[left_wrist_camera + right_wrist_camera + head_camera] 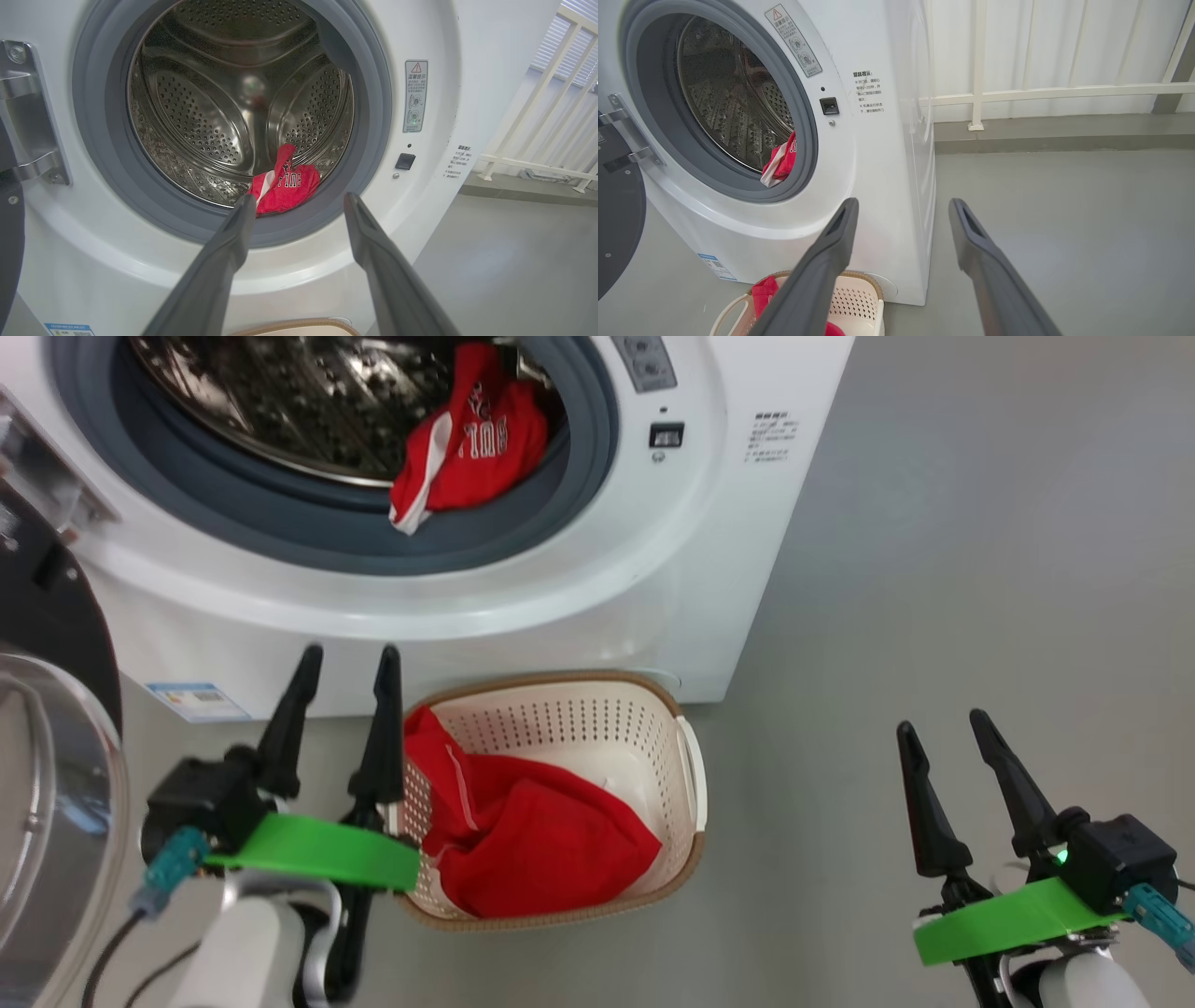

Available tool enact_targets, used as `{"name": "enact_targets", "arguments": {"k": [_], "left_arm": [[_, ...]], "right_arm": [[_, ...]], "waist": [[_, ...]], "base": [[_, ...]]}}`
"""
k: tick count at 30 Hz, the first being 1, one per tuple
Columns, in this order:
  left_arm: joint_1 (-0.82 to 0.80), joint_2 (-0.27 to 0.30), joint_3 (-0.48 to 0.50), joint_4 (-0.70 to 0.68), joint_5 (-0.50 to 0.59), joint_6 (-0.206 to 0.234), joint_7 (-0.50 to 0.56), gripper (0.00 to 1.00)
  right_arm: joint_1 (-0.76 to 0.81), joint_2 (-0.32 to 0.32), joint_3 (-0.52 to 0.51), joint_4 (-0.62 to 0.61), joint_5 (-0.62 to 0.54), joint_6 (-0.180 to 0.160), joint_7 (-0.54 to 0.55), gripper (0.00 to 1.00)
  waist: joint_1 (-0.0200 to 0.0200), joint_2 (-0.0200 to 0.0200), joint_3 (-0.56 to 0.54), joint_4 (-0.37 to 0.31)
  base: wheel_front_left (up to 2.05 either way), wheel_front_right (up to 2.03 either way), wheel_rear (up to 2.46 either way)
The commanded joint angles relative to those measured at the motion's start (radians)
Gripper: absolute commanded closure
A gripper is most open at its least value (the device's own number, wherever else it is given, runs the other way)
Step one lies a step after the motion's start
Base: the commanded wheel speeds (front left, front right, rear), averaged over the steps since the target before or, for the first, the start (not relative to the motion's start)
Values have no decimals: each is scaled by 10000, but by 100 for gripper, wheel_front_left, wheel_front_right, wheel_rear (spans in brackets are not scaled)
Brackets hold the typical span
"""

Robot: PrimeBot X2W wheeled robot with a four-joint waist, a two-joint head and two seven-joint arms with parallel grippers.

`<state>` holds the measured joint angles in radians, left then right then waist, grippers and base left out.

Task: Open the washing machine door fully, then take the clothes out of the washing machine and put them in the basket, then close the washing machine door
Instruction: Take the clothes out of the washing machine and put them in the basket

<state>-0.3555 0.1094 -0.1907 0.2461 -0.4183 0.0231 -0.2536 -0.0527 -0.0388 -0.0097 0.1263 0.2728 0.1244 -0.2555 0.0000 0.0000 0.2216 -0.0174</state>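
The washing machine (597, 588) stands with its door (42, 784) swung wide to the left. One red garment (471, 443) with white trim lies at the drum's front lip, over the grey gasket (285, 186) (780, 161). Another piece of the red clothes (532, 835) lies in the cream basket (686, 775) on the floor before the machine. My left gripper (347, 658) is open and empty at the basket's left rim, pointing at the drum (299, 200). My right gripper (938, 721) is open and empty over bare floor to the right (901, 203).
A metal hinge (28, 116) sits on the machine's left front. A white railing (1017, 88) runs behind the machine on the right. Grey floor (980, 569) stretches to the machine's right. A blue label (198, 700) is low on the front.
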Motion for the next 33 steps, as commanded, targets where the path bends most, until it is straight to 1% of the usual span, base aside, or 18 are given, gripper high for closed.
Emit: {"name": "enact_targets", "arguments": {"k": [1, 4, 5, 6, 7, 11, 20, 21, 27, 33], "left_arm": [[-472, 130, 377, -143, 184, -98, -81, 0], [-1066, 138, 462, 92, 252, -238, -81, 0], [-1480, 157, 537, 365, 255, -307, -81, 0], [-1480, 157, 537, 365, 255, -307, -81, 0], [-1906, 174, 628, 657, 213, -382, -81, 0], [-2771, 254, 790, 1220, 179, -530, -81, 0], [-4857, 606, 1054, 2699, 407, -692, -81, 0], [-4857, 606, 1054, 2699, 407, -692, -81, 0], [-6319, 755, 1134, 3859, 506, -767, -82, 0], [-7730, 846, 1126, 5282, 484, -949, -82, 0]], "right_arm": [[-343, -114, 315, -297, -124, 63, -63, 0], [-550, -114, 399, -326, -122, 63, -63, 0], [-677, -114, 474, -327, -106, 63, -63, 0], [-677, -114, 474, -327, -106, 63, -63, 0], [-794, -114, 536, -311, -73, 63, -63, 0], [-1013, -114, 654, -318, 14, 63, -63, 0], [-1510, -114, 886, -354, 291, 63, -63, 0], [-1510, -114, 886, -354, 291, 63, -63, 0], [-1836, -114, 1027, -392, 424, 63, -63, 0], [-2112, -114, 1171, -331, 545, 63, -63, 0]], "waist": [[0, 0, 582, -23], [0, 0, 953, -77], [0, 0, 1164, -142], [0, 0, 1164, -142], [0, 0, 1350, -224], [0, 0, 1707, -413], [0, 0, 2650, -907], [0, 0, 2650, -907], [0, 0, 3221, -1163], [0, 0, 3736, -1418]], "base": [[0, 0, 0], [0, 0, 0], [0, 0, 0], [0, 0, 0], [0, 0, 0], [0, 0, 0], [0, 0, 0], [0, 0, 0], [0, 0, 0], [0, 0, 0]]}}
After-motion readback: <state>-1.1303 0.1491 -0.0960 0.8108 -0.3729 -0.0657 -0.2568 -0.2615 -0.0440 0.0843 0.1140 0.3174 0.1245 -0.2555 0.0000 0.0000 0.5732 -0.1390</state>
